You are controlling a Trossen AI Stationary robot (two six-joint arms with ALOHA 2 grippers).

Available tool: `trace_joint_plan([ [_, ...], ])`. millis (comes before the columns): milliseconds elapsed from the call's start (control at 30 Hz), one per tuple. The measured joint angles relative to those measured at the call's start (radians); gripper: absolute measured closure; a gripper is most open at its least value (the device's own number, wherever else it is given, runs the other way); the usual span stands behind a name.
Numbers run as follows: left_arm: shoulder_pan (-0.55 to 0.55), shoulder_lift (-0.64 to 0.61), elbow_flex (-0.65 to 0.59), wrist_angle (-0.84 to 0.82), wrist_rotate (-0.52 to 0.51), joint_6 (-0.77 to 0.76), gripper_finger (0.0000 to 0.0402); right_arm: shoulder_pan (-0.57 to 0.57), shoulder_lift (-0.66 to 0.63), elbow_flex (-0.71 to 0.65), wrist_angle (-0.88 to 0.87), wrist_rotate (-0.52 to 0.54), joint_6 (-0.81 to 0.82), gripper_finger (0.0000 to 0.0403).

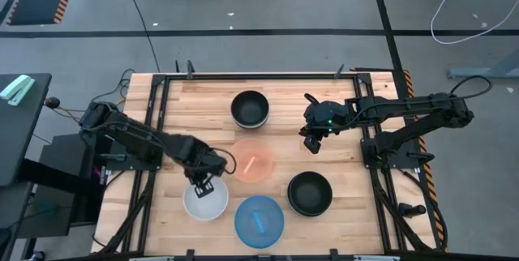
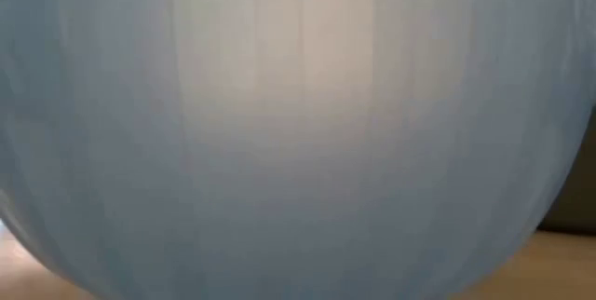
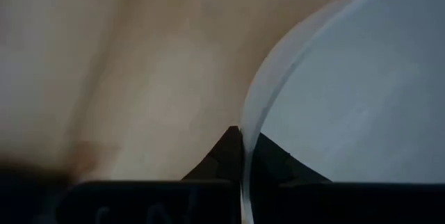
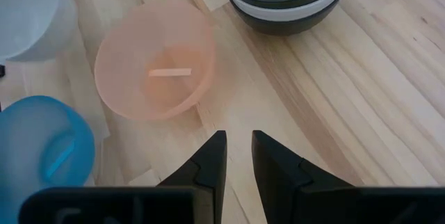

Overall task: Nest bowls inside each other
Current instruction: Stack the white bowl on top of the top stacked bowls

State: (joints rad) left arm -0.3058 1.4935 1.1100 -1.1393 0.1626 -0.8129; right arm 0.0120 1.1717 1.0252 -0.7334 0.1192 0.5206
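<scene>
We see two dark, slender, multi-joint arms: the left arm (image 1: 134,139) and the right arm (image 1: 409,113). Black cables run along both. A small green light shows near the right arm's wrist. The right gripper (image 4: 238,156) has two black, wedge-shaped fingers on a flat black crossbar.
</scene>
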Motion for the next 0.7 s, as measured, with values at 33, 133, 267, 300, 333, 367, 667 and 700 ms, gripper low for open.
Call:
trace_joint_plan([
  [33, 0.015, -0.001, 0.027, -0.045, -0.016, 0.025, 0.0391, 0.0, 0.0, 0.0, 0.0, 0.0, 0.0, 0.0325],
  [133, 0.077, -0.002, 0.109, -0.133, -0.06, 0.098, 0.0391, 0.0, 0.0, 0.0, -0.001, 0.0, 0.0, 0.0325],
  [267, 0.183, -0.002, 0.212, -0.224, -0.134, 0.207, 0.0391, 0.0, 0.0, 0.0, -0.008, 0.0, 0.0, 0.0325],
  [300, 0.215, -0.002, 0.235, -0.227, -0.143, 0.243, 0.0391, 0.0, 0.0, 0.0, -0.013, 0.0, 0.0, 0.0325],
  [333, 0.248, -0.002, 0.259, -0.225, -0.151, 0.276, 0.0391, 0.0, 0.0, 0.0, -0.019, 0.0, 0.0, 0.0325],
  [367, 0.281, -0.003, 0.279, -0.225, -0.156, 0.307, 0.0391, 0.0, 0.0, 0.0, -0.027, 0.0, -0.001, 0.0325],
  [667, 0.613, -0.003, 0.446, -0.188, -0.17, 0.575, 0.0391, 0.0, 0.0, 0.0, -0.037, 0.002, -0.026, 0.0325],
  [700, 0.648, -0.003, 0.461, -0.179, -0.171, 0.595, 0.0391, 0.0, 0.0, 0.0, -0.037, 0.005, -0.027, 0.0325],
])
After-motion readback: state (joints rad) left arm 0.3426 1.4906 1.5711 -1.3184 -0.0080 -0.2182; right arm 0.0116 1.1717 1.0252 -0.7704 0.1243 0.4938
